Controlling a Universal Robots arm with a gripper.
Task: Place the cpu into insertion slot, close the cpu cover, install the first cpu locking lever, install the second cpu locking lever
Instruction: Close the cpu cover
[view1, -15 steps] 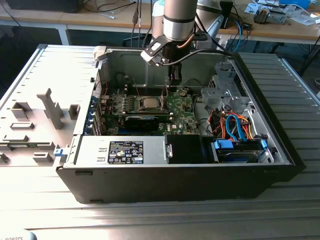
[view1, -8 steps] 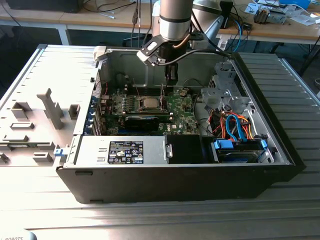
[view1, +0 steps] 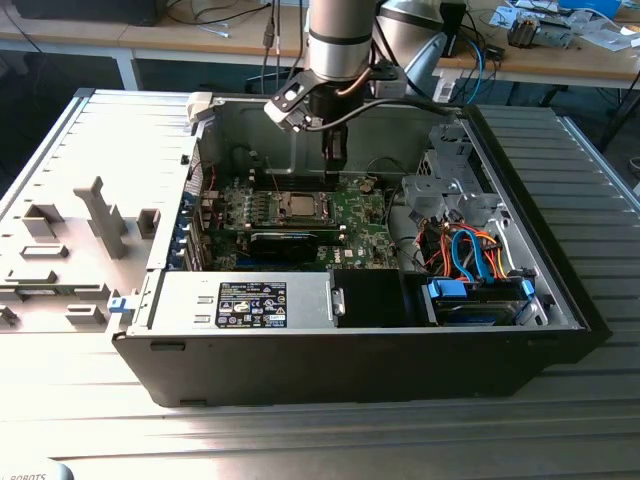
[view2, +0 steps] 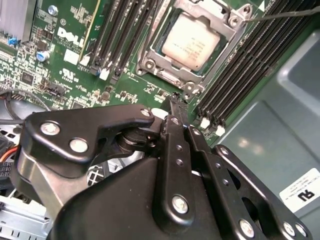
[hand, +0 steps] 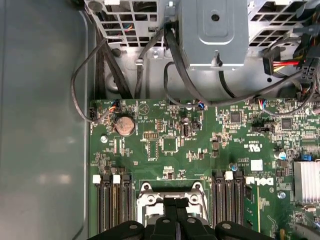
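- Hovering over the motherboard (hand: 170, 165) inside the open computer case (view1: 350, 365), the claw (view1: 336, 158) is seen with its fingers pressed together; nothing is gripped.
- In the second wrist view the claw (view2: 176, 102) is placed just beside one corner of the cpu cover (view2: 162, 74); contact with the board cannot be told.
- The cpu (view2: 191, 41) is found seated in the insertion slot (view2: 172, 62), silver top up, framed by the window of the cover lying around it.
- A thin lever rod (view2: 285, 14) is noted running from the cover's corner across the memory slots (view2: 250, 65); latching cannot be told.
- The case is set on a ribbed metal counter (view1: 300, 430), with grey fixture blocks (view1: 100, 215) at the exterior view's left.
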